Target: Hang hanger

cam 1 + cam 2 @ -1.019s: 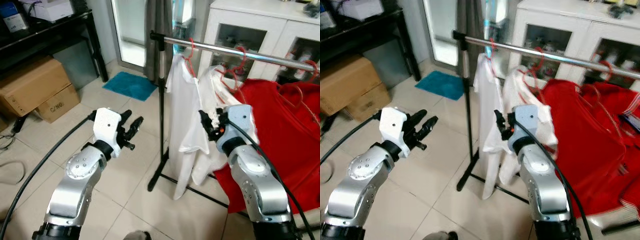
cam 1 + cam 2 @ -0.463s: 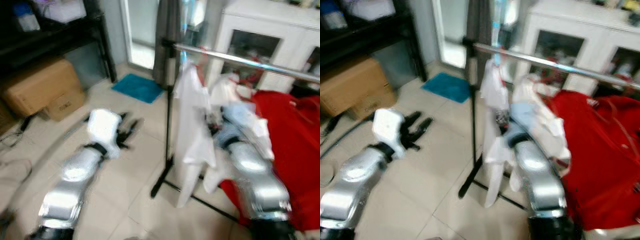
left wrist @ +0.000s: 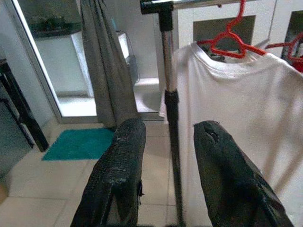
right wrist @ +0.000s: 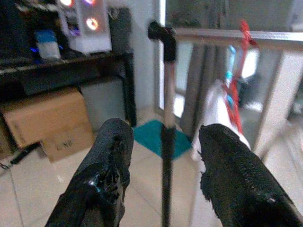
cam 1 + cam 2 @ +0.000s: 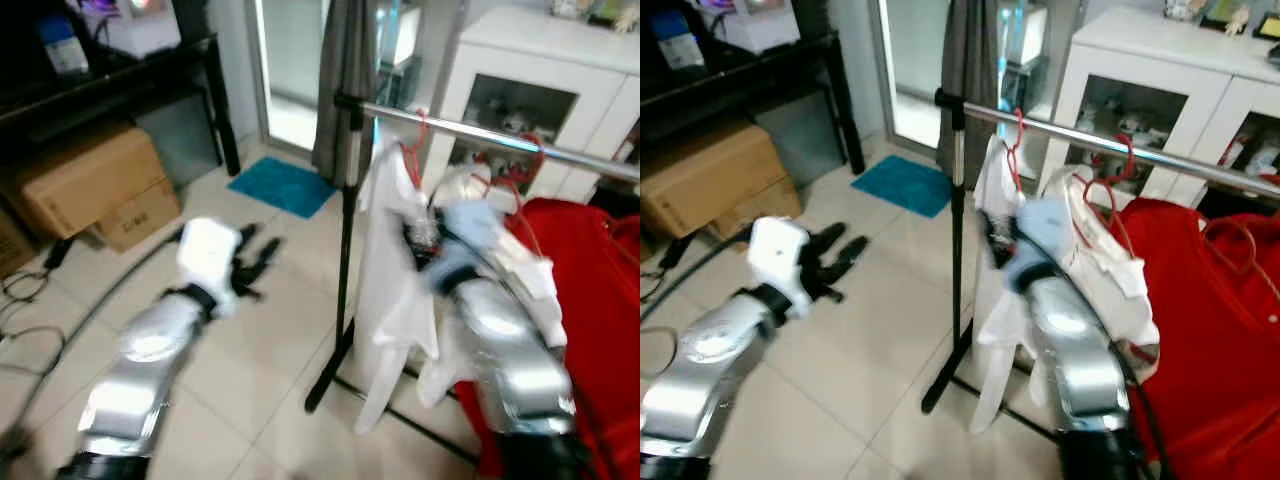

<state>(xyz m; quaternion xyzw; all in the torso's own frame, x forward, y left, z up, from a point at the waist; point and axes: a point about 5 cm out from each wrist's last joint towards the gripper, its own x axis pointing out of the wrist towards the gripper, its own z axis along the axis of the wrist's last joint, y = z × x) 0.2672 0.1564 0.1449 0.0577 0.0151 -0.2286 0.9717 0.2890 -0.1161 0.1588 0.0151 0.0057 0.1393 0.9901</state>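
We see a silver rail (image 5: 1110, 147) on a black stand (image 5: 956, 260). Red hangers (image 5: 1015, 150) hang on the rail and carry white shirts (image 5: 992, 290); beside them a red garment (image 5: 1205, 330) spreads wide. Behind the rail stands a white cabinet (image 5: 1160, 60), and a grey curtain (image 5: 345, 80) hangs near the stand. A teal mat (image 5: 282, 186) lies on pale beige floor tiles (image 5: 855, 340). Brown cardboard boxes (image 5: 85, 185) sit under a black shelf (image 5: 120, 85). Our arms are silver with white wrists; the left gripper (image 3: 165, 179) and the right gripper (image 4: 163, 170) have black fingers. A black cable (image 5: 100, 300) runs along our left arm.
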